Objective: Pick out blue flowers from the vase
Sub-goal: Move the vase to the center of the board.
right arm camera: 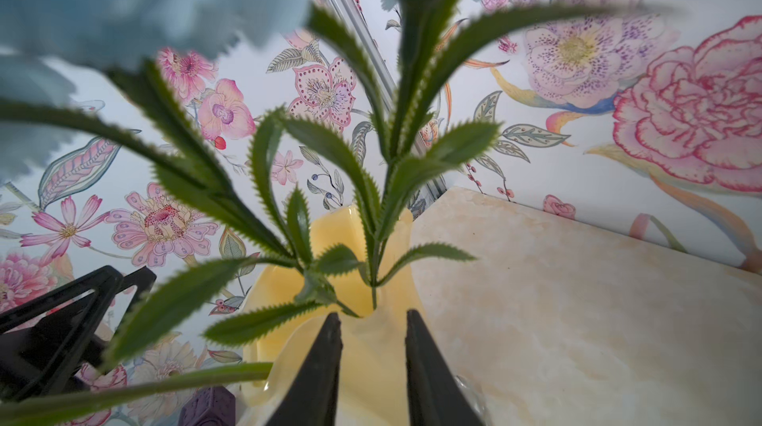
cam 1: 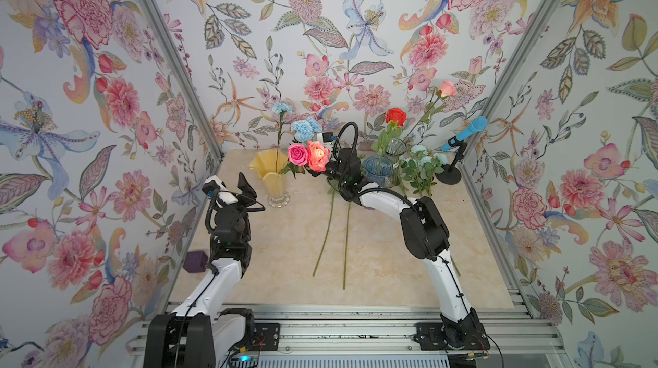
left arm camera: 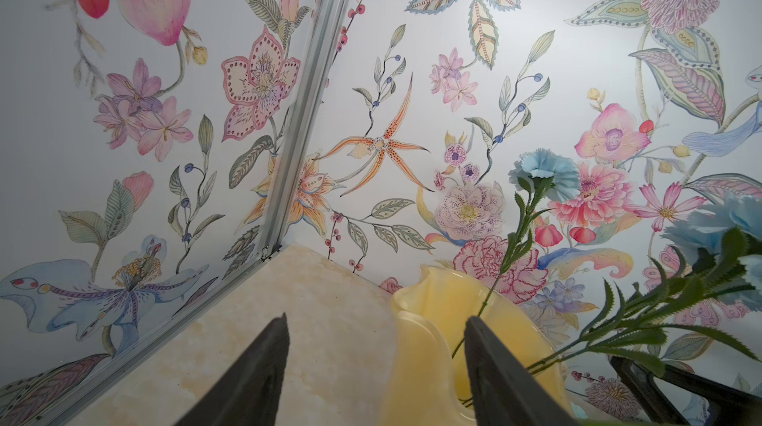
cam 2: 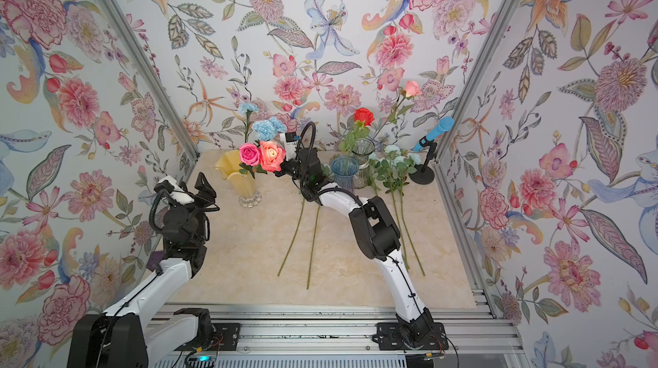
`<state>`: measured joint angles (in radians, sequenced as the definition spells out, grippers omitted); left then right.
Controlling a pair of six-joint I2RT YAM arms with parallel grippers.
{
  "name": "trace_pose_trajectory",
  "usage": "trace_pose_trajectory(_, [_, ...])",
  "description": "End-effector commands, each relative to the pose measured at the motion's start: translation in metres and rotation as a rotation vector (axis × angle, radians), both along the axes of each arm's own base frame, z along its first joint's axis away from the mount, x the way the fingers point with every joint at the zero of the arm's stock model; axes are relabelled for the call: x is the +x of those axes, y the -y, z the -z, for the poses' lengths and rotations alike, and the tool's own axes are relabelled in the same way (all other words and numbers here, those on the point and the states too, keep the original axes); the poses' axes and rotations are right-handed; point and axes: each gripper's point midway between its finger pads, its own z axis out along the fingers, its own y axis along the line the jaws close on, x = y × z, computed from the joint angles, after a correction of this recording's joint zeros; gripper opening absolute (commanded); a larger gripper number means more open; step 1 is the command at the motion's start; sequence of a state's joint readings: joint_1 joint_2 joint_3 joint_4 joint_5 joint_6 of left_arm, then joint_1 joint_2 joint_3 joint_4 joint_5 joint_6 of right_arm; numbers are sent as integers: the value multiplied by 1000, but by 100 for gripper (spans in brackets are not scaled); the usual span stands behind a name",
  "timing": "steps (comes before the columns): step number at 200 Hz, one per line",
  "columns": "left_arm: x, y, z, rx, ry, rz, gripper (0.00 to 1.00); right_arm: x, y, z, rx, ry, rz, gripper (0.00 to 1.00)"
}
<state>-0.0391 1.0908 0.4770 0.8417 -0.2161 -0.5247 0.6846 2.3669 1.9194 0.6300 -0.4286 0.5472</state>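
Left hand [cam 1: 249, 188]: raised above the tabletop [cam 1: 374, 259], just beside the yellow vase [cam 1: 270, 170] on the side toward the left arm. Its fingers [left arm camera: 255, 370] stand wide apart. Nothing lies between them and they touch nothing. In the left wrist view the vase rim sits partly behind one finger.

Two bare green stems [cam 1: 325, 238] lie flat mid-tabletop, side by side. Their upper ends are hidden under the right arm.

Right hand [right arm camera: 373, 314]: reached across to the mouth of the yellow vase. In both top views its tips are hidden behind a pink rose [cam 1: 297, 154] and an orange rose [cam 1: 318, 156]. In the right wrist view the fingers [right arm camera: 325, 362] are only a little apart, a narrow gap. A leafy carnation stem [right arm camera: 374, 279] rises out of the vase straight above that gap. The gap looks wider than the stem, and I cannot tell whether either finger touches it.

Blue flowers: the sky-blue carnations stand in the yellow vase, one tall single bloom [cam 1: 282, 108] and a pair of blooms [cam 1: 306, 127] close to the right wrist. A pale aqua spray [cam 1: 425, 159] lies on the tabletop, its blooms just beside the blue glass vase [cam 1: 377, 170].

Farther back, a clear glass vase [cam 1: 395, 151] holds a red rose [cam 1: 396, 117] and a peach rose [cam 1: 447, 88]. A blue microphone [cam 1: 464, 133] stands in the far right corner.
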Motion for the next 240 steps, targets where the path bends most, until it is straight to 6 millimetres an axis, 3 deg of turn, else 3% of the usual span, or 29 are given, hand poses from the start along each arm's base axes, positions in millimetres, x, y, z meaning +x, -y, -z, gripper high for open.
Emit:
trace_pose_trajectory(1, [0, -2, 3, -15, 9, 5, 69, -2, -14, -1, 10, 17, -12, 28])
trace_pose_trajectory(66, [30, -21, 7, 0, -67, -10, 70, -2, -20, 13, -33, 8, 26, 28])
trace_pose_trajectory(94, [41, -19, 12, -21, -74, 29, 70, 4, -20, 15, -30, 4, 40, 27])
trace_pose_trajectory(209, [39, -16, 21, -25, -86, 44, 70, 19, -28, 5, -14, 18, 45, 26])
trace_pose_trajectory(240, [51, -16, 18, -14, -105, 62, 71, 15, -31, 4, -17, 18, 31, 26])
